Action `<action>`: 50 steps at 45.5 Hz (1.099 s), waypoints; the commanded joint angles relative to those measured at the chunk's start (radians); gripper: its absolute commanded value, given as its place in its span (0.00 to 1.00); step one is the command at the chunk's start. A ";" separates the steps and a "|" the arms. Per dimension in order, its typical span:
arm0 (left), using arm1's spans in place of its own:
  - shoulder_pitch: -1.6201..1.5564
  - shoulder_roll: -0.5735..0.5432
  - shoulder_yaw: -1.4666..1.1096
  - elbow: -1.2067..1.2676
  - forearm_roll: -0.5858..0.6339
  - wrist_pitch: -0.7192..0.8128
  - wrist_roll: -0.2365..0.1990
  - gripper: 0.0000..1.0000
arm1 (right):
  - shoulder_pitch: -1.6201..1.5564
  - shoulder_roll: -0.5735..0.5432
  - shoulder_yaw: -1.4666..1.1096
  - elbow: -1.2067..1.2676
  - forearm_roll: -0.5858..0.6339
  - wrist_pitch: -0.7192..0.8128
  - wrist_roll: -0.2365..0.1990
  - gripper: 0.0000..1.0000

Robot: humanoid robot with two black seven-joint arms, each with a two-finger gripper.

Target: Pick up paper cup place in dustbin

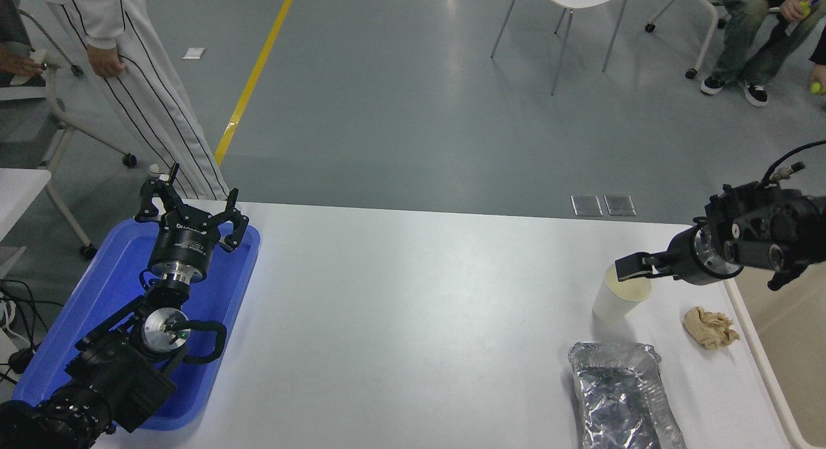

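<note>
Paper cup (pixel 618 299) upright on white worktop (pixel 413 320), toward the right end, mouth up, cream inside showing. Right gripper (pixel 631 268) reaching in from the right edge, tip at the cup's far rim, overlapping the mouth; jaws seen side-on, so cannot tell whether apart or together, nor whether touching the rim. Crumpled tan paper wad (pixel 710 327) just right of the cup, apart from it. Foil tray (pixel 623 397) nearer the camera, below the cup, close but not touching. Dustbin (pixel 768 365) at the worktop's right edge, only its pale rim and part of its beige inside in view. Left gripper (pixel 190 207) parked at the lower left over blue tray (pixel 103 294), jaws spread apart, holding nothing. Person in striped white trousers (pixel 139 88) standing beyond the far left corner.
</note>
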 commanded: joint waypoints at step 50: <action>-0.001 0.000 0.000 0.000 0.000 0.000 0.000 1.00 | -0.133 0.017 0.077 -0.091 0.067 0.072 -0.008 0.00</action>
